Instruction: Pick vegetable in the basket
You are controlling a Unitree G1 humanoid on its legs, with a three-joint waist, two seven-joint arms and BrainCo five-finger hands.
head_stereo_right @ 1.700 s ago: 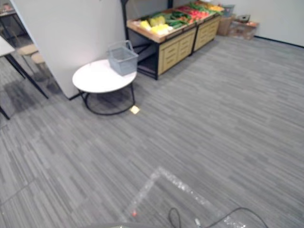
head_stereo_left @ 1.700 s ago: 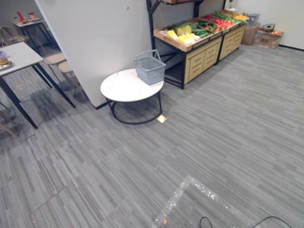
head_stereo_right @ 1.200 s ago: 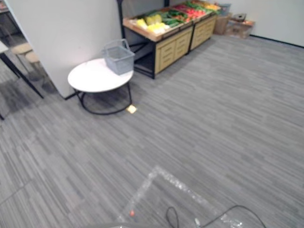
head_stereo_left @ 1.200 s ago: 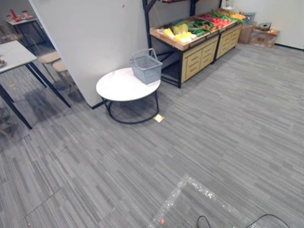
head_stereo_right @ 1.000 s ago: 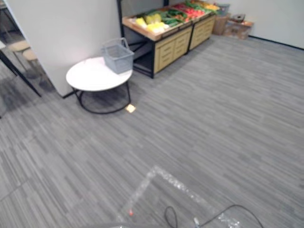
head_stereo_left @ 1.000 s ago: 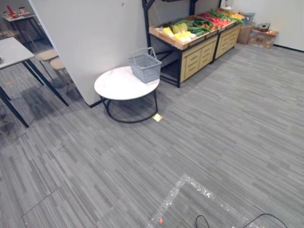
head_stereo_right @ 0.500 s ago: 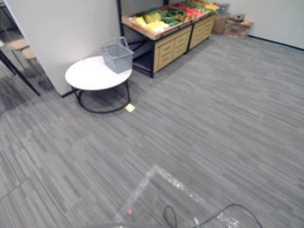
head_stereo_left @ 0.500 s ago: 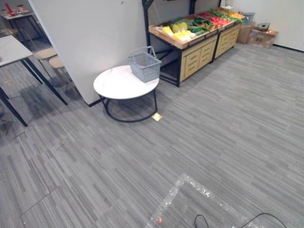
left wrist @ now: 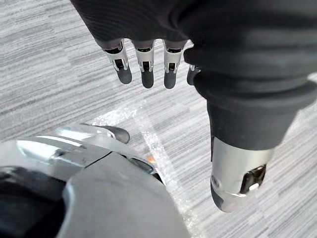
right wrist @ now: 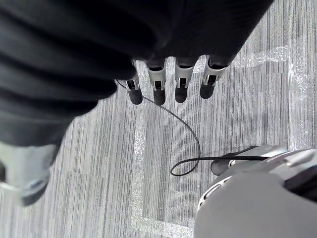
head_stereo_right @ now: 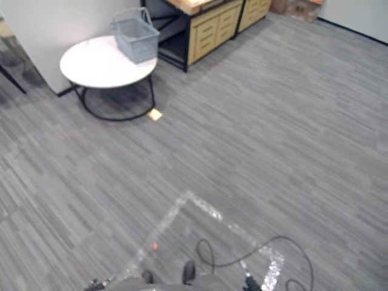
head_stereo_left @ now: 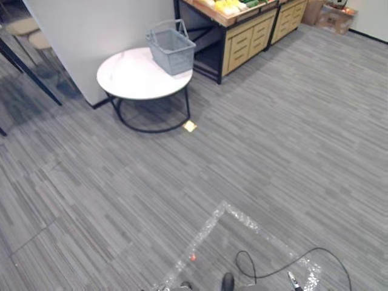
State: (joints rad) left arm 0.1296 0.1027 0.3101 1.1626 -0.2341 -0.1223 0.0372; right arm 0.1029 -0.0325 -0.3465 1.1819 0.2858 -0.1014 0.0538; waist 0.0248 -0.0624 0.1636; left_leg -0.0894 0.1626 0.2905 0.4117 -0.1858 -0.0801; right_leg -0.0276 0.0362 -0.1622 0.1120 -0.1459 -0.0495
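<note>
Left eye view put the grey basket (head_stereo_left: 171, 48) well ahead of the robot and off to its left. It stood upright with its handle raised, on the far rim of the round white table (head_stereo_left: 127, 79), on the side nearest the wooden produce stand (head_stereo_left: 242, 41). The vegetables (head_stereo_left: 227, 5) lay on top of that stand, just beyond the basket and to its right. Seen from the wrist views, the left hand (left wrist: 146, 69) and the right hand (right wrist: 158, 87) each hung over bare carpet with fingers loose and straight, holding nothing. Both were well apart from the table, with open floor between. To my eye the basket sat more on the left arm's side, so the coming move looked like a walk forward and leftward, not a reach.
</note>
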